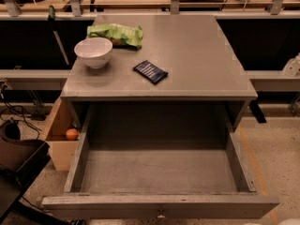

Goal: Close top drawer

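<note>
The top drawer (159,205) of the grey cabinet is pulled far out and empty; its bare grey floor (159,170) shows. Its flat front runs along the bottom of the camera view, with a small metal knob (161,213) at the centre. The two lower drawer fronts are hidden beneath it. My gripper is out of view, below the bottom right edge of the frame. Only a pale sliver of the arm (289,222) shows at that corner, right of the drawer front.
The cabinet top (197,55) holds a white bowl (93,51), a green chip bag (116,33) and a dark blue packet (150,71). A wooden box (60,139) with an orange (71,134) in it stands at the cabinet's left. A dark object (18,168) sits at the lower left.
</note>
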Robot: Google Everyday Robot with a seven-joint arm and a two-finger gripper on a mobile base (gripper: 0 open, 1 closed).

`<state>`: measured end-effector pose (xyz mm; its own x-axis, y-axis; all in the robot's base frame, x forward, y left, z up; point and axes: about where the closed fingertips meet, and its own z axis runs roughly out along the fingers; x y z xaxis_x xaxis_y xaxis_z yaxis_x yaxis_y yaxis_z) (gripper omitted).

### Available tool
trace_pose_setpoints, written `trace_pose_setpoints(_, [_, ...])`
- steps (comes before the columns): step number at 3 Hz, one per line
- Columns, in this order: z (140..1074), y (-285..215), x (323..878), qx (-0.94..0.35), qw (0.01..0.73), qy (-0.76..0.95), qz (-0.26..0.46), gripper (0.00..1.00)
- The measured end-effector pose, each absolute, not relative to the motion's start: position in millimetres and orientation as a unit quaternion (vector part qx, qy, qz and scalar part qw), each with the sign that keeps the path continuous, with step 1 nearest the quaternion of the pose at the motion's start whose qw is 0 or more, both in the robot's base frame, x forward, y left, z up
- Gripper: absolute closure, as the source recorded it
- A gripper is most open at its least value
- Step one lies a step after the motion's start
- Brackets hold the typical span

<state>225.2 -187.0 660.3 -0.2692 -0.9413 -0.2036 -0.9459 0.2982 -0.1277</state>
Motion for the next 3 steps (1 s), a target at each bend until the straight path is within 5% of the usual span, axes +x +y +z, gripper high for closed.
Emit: trace_pose_setpoints(3, [605, -121, 271, -0.594, 0.184, 0.78, 0.069, 1.0])
